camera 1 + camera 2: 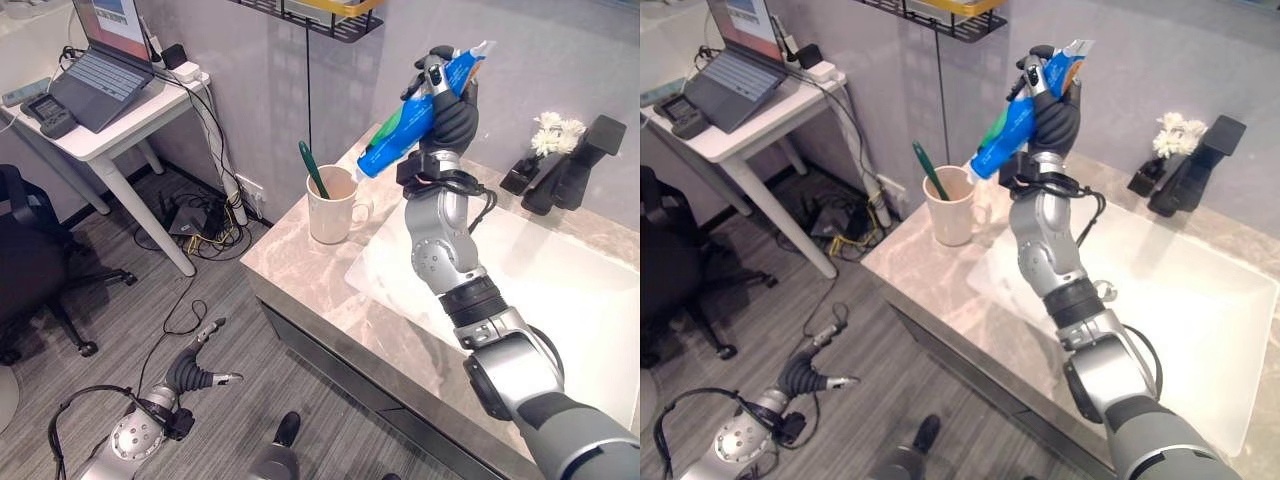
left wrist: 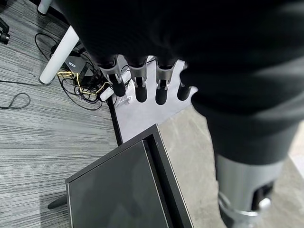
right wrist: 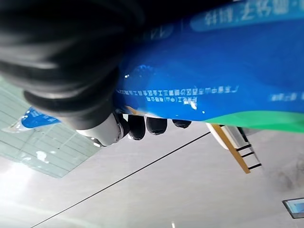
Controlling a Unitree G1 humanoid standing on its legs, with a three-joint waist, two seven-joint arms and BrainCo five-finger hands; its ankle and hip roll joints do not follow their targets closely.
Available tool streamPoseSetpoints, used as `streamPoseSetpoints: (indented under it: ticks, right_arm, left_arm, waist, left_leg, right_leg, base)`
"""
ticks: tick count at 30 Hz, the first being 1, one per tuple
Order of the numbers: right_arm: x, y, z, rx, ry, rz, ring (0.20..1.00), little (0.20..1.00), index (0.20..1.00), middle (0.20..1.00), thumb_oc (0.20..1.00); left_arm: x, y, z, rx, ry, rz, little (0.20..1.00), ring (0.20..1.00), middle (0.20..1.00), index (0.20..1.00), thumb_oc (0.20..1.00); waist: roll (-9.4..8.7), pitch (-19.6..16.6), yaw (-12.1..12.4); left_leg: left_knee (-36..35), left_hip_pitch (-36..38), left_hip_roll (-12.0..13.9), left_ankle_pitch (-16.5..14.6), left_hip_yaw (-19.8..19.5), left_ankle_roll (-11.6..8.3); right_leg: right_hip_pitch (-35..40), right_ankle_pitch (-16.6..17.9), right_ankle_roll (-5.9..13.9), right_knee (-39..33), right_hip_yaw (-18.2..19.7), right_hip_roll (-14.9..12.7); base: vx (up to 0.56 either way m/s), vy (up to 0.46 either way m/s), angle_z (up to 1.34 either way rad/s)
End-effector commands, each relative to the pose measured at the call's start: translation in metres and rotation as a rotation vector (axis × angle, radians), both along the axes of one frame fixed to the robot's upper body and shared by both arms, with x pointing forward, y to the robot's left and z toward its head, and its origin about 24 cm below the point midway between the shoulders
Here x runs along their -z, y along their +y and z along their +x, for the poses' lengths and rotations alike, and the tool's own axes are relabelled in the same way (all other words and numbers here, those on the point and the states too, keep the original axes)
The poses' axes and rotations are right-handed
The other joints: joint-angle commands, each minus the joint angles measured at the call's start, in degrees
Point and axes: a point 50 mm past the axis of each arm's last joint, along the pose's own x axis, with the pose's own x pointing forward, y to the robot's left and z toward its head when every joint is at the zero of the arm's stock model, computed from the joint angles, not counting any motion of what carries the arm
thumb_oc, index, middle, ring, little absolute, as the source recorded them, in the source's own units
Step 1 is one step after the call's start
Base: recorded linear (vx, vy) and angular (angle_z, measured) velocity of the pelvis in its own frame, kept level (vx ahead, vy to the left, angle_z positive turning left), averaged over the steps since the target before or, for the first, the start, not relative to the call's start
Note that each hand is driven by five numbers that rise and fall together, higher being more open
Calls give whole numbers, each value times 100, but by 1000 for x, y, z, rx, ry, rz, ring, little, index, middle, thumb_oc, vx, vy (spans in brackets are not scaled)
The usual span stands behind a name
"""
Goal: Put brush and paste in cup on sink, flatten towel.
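Observation:
My right hand (image 1: 447, 103) is raised above the counter, shut on a blue and green toothpaste tube (image 1: 415, 115) that slants with its cap end down toward the cup. The same tube (image 3: 223, 80) crosses the right wrist view, with dark fingertips (image 3: 156, 125) curled round it. A cream mug (image 1: 331, 205) stands on the marble counter (image 1: 300, 270) left of the sink (image 1: 560, 290), with a green toothbrush (image 1: 313, 168) leaning in it. My left hand (image 1: 200, 372) hangs low over the floor, fingers straight (image 2: 137, 88) and holding nothing.
A black faucet (image 1: 570, 165) with a white flower (image 1: 556, 130) stands at the sink's back. A wire shelf (image 1: 320, 18) hangs on the wall above the mug. A white desk (image 1: 110, 120) with a laptop, a black chair (image 1: 30, 260) and floor cables (image 1: 205, 225) lie left.

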Motion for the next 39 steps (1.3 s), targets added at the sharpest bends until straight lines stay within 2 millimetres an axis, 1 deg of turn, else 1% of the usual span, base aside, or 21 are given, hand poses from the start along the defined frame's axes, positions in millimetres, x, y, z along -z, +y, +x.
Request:
streamPoseSetpoints:
  ticks: [1, 7, 10, 18, 25, 36, 39]
  right_arm:
    - [-65, 14, -13, -32, -232, -34, 200, 200, 200, 200, 200]
    - [-70, 21, -16, -43, -248, -46, 200, 200, 200, 200, 200]
    - [-69, 21, -15, -43, -245, -55, 200, 200, 200, 200, 200]
    - [-66, 23, -15, -44, -241, -80, 200, 200, 200, 200, 200]
    - [-63, 23, -13, -34, -232, -122, 200, 200, 200, 200, 200]
    - [-55, 35, -13, -76, -215, -162, 200, 200, 200, 200, 200]
    - [-54, 36, -12, -74, -209, -165, 200, 200, 200, 200, 200]
  left_arm:
    - [-10, 0, 5, 81, -40, 70, 1000, 1000, 1000, 1000, 1000]
    - [-11, -1, 6, 82, -46, 69, 1000, 1000, 1000, 1000, 1000]
    - [-11, -1, 7, 79, -46, 67, 1000, 1000, 1000, 1000, 1000]
    - [-11, -1, 7, 78, -48, 70, 1000, 1000, 1000, 1000, 1000]
    - [-12, -2, 9, 70, -59, 58, 1000, 1000, 1000, 1000, 1000]
    - [-10, -4, 10, 61, -61, 42, 1000, 1000, 1000, 1000, 1000]
    - [-12, -5, 11, 65, -69, 38, 1000, 1000, 1000, 1000, 1000]
  waist:
    - [-314, -126, 100]
    - [-353, -110, 117]
    - [-364, -112, 119]
    - [-416, -78, 149]
    - [-472, -60, 122]
    - [-508, -31, 61]
    - [-512, -21, 63]
  left_leg:
    - [34, 115, -405, -267, 123, 273]
    - [34, 99, -422, -274, 127, 280]
    - [34, 97, -437, -274, 115, 284]
    - [34, 57, -472, -265, 60, 301]
    - [34, 61, -485, -291, 89, 328]
    - [34, 78, -464, -305, 154, 337]
    - [34, 74, -465, -306, 154, 338]
  right_leg:
    - [398, 379, 13, 1, 371, -285]
    - [385, 403, 29, 1, 365, -300]
    - [391, 411, 36, 1, 353, -307]
    - [402, 441, 44, 1, 311, -326]
    - [381, 468, 48, 1, 346, -333]
    - [352, 491, 44, 1, 426, -327]
    - [349, 493, 39, 1, 423, -323]
  base:
    - [11, 14, -4]
    - [1, 3, -1]
    - [0, 0, 0]
    - [0, 3, 1]
    - [0, 0, 0]
    - [0, 0, 0]
    - [0, 0, 0]
